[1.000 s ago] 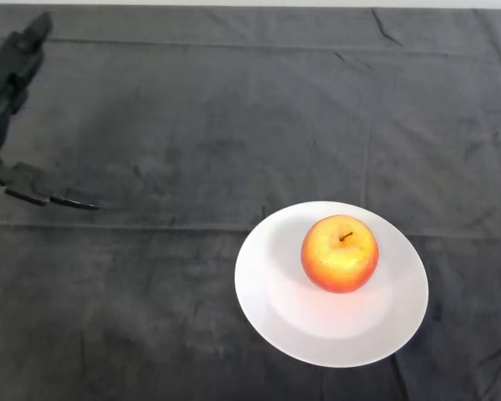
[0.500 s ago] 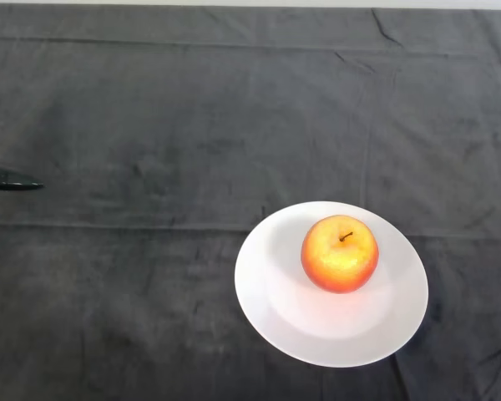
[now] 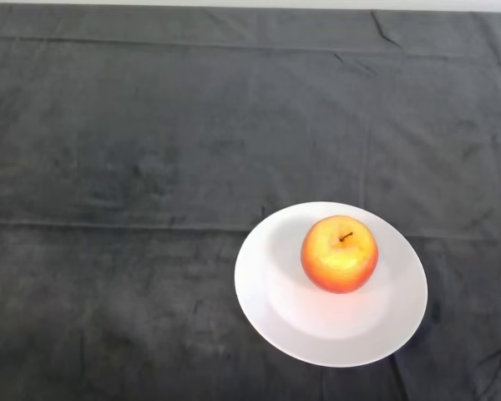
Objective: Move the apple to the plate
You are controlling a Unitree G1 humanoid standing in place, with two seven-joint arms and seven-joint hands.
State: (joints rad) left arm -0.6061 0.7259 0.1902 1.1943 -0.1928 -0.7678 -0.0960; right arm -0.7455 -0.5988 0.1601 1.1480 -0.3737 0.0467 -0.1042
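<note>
Dark cloth (image 3: 150, 125) covers the whole table, creased in long folds running across it and down it. White round plate (image 3: 267, 309) sits toward the near right part of the cloth. Apple (image 3: 339, 253), red and yellow, stands upright on the plate, a little beyond its middle, stem up, a bright sheen on its near side.
</note>
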